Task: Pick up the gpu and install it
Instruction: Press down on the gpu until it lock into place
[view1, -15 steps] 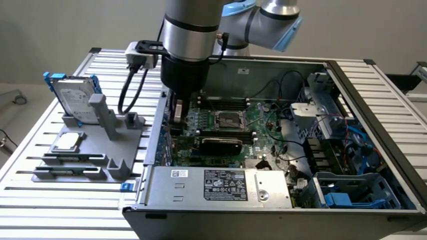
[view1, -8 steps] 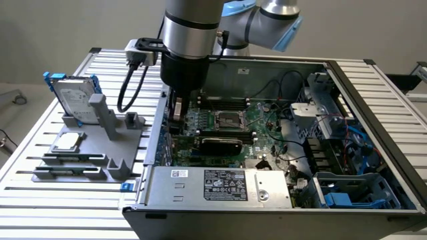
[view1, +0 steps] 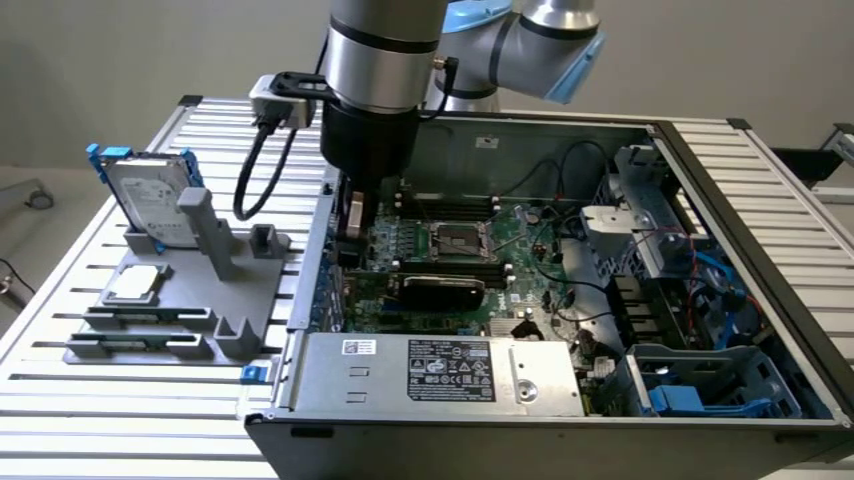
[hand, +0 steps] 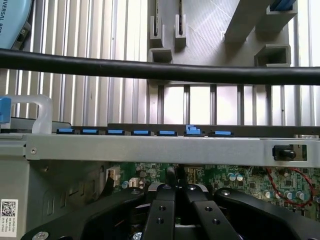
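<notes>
The gripper is hanging clenched and empty inside the computer case while the gpu is already sitting seated on the motherboard, looking installed.

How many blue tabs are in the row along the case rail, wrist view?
7 blue tabs, side by side along the grey case rail; one stands raised. More may be hidden.

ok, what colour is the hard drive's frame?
Blue, on the hard drive; clearest in the exterior view.
</notes>
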